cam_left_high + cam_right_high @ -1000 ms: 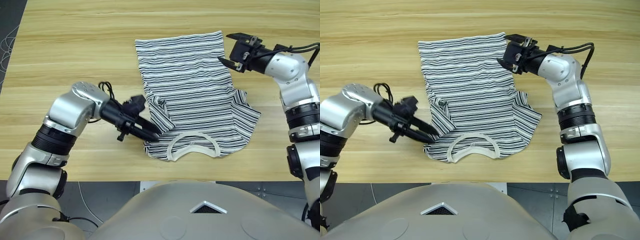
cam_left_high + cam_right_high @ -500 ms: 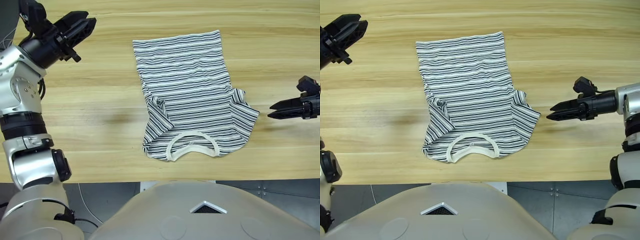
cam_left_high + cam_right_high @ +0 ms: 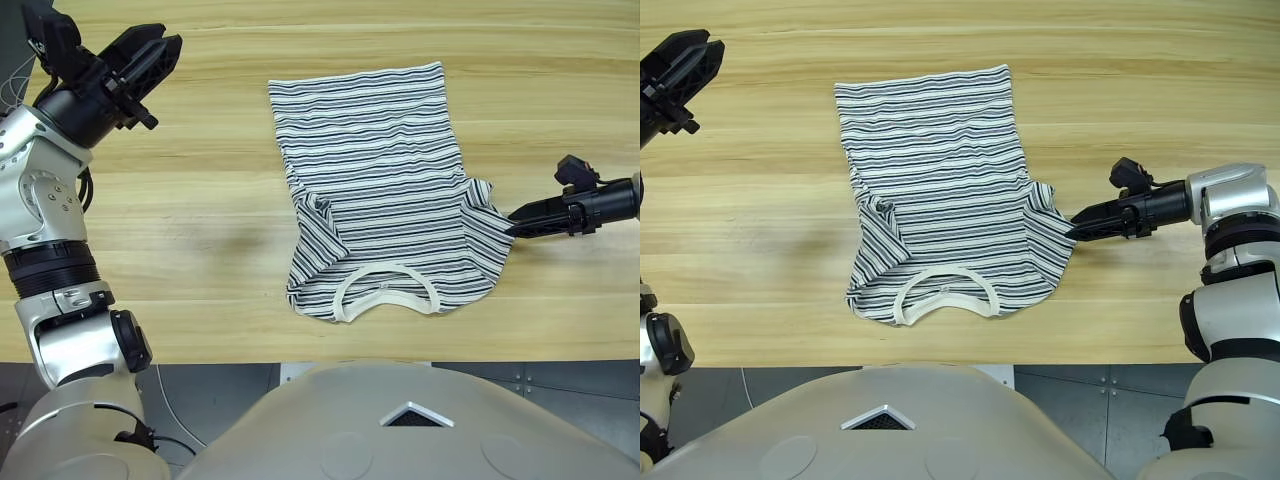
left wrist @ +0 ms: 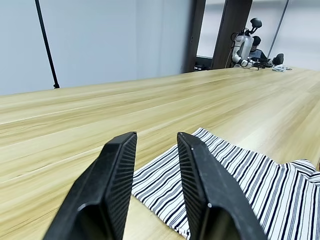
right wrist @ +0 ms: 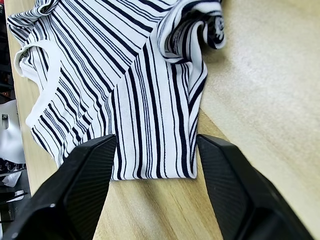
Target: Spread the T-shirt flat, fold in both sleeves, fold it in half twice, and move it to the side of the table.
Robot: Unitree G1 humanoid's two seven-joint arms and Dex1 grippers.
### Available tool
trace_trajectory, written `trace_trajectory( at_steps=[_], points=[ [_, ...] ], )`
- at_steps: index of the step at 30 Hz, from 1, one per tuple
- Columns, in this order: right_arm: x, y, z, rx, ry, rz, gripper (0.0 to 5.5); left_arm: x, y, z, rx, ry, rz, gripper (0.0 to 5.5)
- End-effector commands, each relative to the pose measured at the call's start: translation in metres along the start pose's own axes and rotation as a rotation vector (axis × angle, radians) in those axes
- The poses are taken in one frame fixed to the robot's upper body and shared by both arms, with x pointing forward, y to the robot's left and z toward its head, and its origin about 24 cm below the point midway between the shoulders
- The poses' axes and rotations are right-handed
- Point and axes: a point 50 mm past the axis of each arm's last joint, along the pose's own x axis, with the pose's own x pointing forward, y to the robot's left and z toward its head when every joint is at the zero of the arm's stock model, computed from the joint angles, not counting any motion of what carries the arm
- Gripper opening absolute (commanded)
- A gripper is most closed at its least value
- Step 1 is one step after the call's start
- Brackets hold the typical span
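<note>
Firstly, a long light-coloured wooden table is carrying every item listed. Next, a T-shirt of white fabric with dark horizontal stripes is lying near the middle of the table, its straight hem pointing away from the robot and its neck opening sitting close to the near edge; the body is lying mostly flat, with creases towards the shoulders. The left gripper of two black ribbed fingers is hovering above the far left part of the table, well apart from the shirt, with its fingers standing apart and nothing between them. The right gripper of matching black fingers is sitting low at the table on the right, its fingers parted and flanking the outer hem of the shirt's right sleeve, which is spreading outwards with a ruffled far edge. The left sleeve is lying bunched and turned inwards over the chest. Lastly, the white ribbed collar is forming an oval loop at the near end.
</note>
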Motion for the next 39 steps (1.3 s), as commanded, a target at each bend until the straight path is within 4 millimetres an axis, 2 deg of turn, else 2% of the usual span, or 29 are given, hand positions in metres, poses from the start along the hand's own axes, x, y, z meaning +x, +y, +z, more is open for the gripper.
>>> trace_trajectory(
  at_steps=[1,13,15,20,27,34,39],
  points=[
    [0.010,-0.001,-0.017,0.039,0.091,0.010,2.76,0.000,0.001,0.006,0.015,-0.010,0.015,1.54],
    [0.011,-0.001,-0.021,0.037,0.121,0.018,0.31,0.000,0.001,0.009,0.031,-0.019,0.016,1.54],
    [0.012,-0.001,-0.022,0.037,0.121,0.019,0.15,0.000,0.001,0.009,0.032,-0.019,0.015,1.54],
    [0.010,0.000,-0.017,0.020,0.106,0.017,0.15,0.001,0.001,0.010,0.034,-0.022,0.011,1.54],
    [-0.011,0.011,0.037,-0.219,0.004,0.003,0.15,0.005,0.000,0.011,0.038,-0.026,-0.006,1.54],
    [-0.012,0.028,0.049,-0.322,0.043,0.048,0.15,0.011,-0.003,0.012,0.045,-0.033,-0.026,1.54],
    [-0.003,0.045,0.063,-0.421,0.052,0.113,0.15,0.014,-0.004,0.012,0.048,-0.037,-0.033,1.54]
  ],
)
